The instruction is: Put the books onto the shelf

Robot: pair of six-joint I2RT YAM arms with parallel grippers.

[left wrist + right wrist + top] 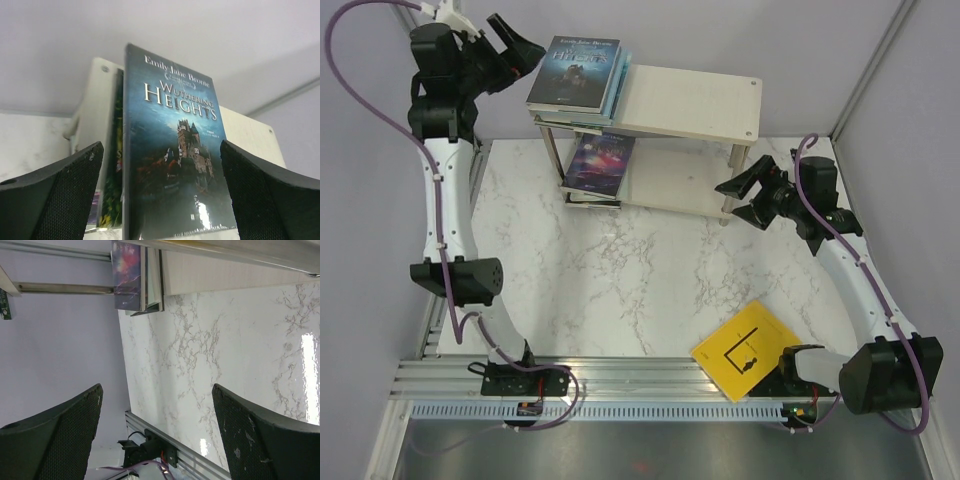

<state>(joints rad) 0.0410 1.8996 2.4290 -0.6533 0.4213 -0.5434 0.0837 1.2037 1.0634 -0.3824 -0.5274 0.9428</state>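
Both sets of jaws are standing released, holding nothing. The left gripper (525, 40) is hovering at upper left, just beside the blue book (575, 70) topping the stack on the shelf's (690, 100) upper board. The right gripper (732, 198) is hanging at centre right, near the shelf's right post. The yellow book (745, 348) is lying flat at lower right, cover up, not yet shelved, its near corner resting over the rail (620, 375). Its long axis is running from lower left to upper right. The right gripper is probably best approaching across the short axis and pinching that raised corner, clear of its own base.
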